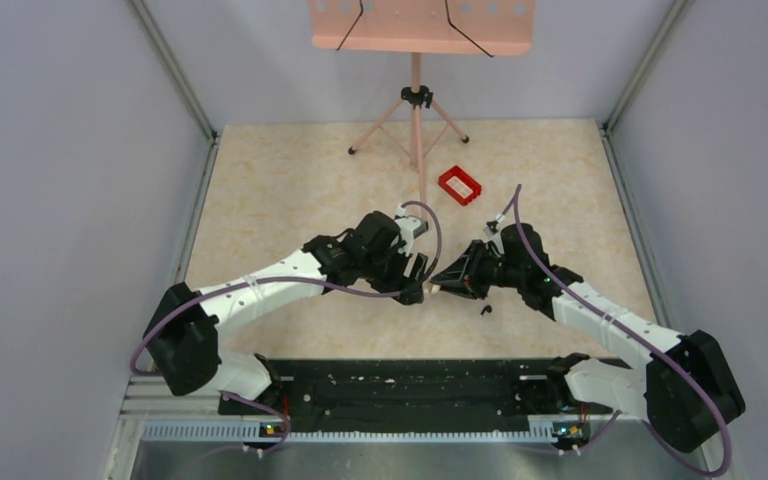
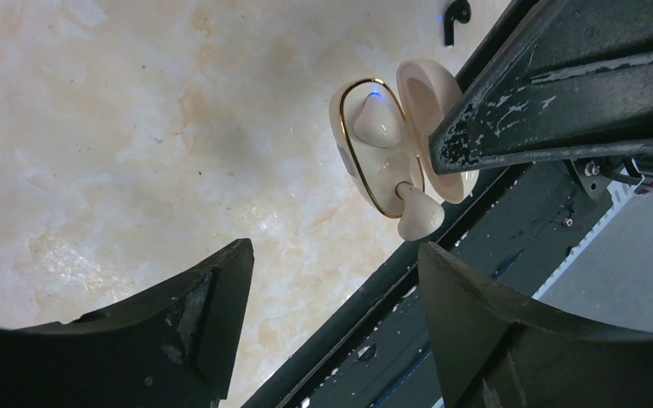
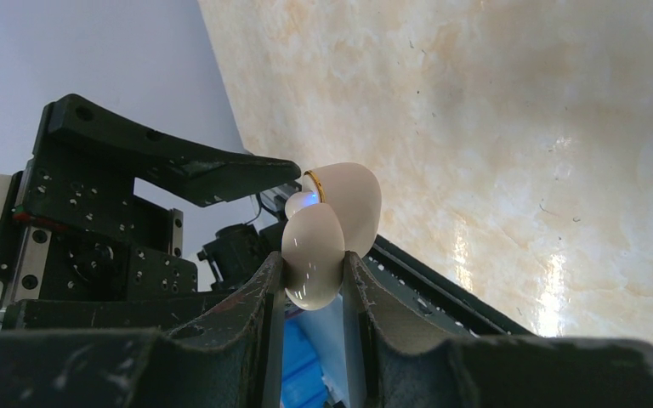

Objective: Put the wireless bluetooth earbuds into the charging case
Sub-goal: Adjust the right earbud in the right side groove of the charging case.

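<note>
marbled beige table point(image 1: 290, 200) inside grey walls. a red tray point(image 1: 460, 185) and a pink stand point(image 1: 416, 95) sit at the far side, not involved.

right gripper point(image 3: 315, 265) is clamped on the case point(image 2: 381, 170), which is pale with a gold rim, open, and held off the table between the two arms. the grip appears to be on the lid half only. left gripper point(image 2: 333, 253) stands spread and empty, just in front of the case.

risk: the first earbud point(image 2: 377, 119) sits in its pocket. the second earbud point(image 2: 419, 214) juts out at the rim and is apparently not seated. an off-line push could tip it out or swing the hinge, since only one half is held.

views: only the left wrist shows the case interior and both earbuds. only the right wrist shows the clamp itself. the overhead view places a small black hooked piece point(image 1: 486, 311) on the table near the right arm; what it is cannot be told.
</note>
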